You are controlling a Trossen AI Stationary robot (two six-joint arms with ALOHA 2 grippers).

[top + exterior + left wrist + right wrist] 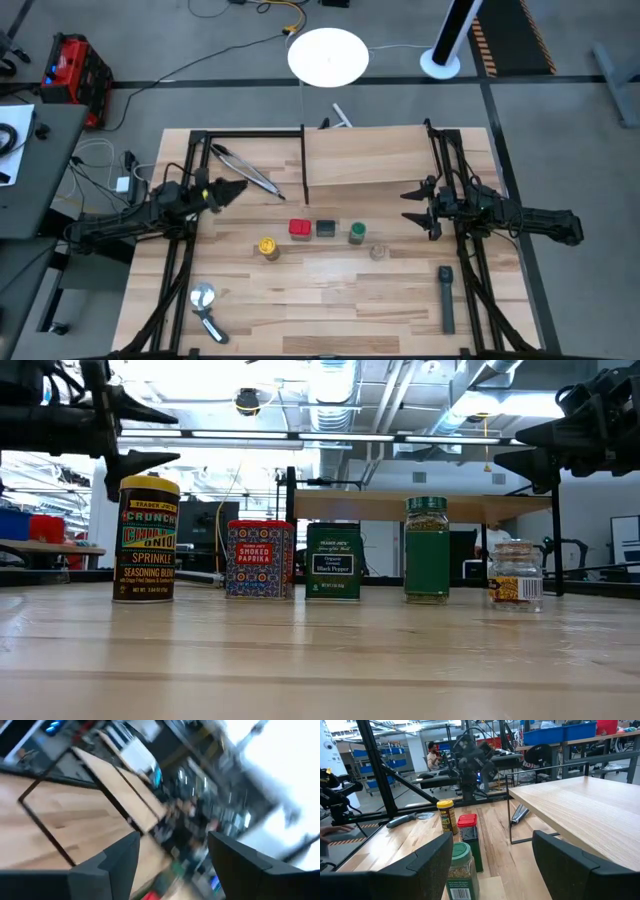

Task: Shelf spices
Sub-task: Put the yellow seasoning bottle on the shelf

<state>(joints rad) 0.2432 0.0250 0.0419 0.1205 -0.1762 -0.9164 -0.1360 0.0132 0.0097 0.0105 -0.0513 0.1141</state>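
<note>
- Shelf [375, 155] stands at the far side of the table, right of centre, its board raised on black uprights — nothing is on it
- All five spices sit on the table in front of the shelf, in a loose row, apart from one another: yellow jar [267, 247], red tin [299, 229], grey tin [326, 230], green jar [357, 233], clear jar [378, 251]
- Left gripper [232, 190] hangs above the table to the left of the row, well apart from the yellow jar; jaws stand apart, holding nothing
- Right gripper [418, 208] hangs to the right of the row, near the green jar and clear jar, beside the shelf's right uprights; jaws spread wide, empty
- Judged progress: no spice shelved yet — first pick still to come
- Handling, as judged: all containers look small, light and rigid. The tins offer flat opposing sides, good for a square pinch. The round jars are smooth and may twist or slip, so grip mid-body, below the lid
- The clear jar looks like glass; it wants a moderate squeeze and a gentle set-down
- The yellow jar and green jar are tall and narrow, so a low nudge could tip them
- Tongs [247, 169], a black tool [446, 297] and a cutter [207, 310] also lie on the table, clear of the row
</note>
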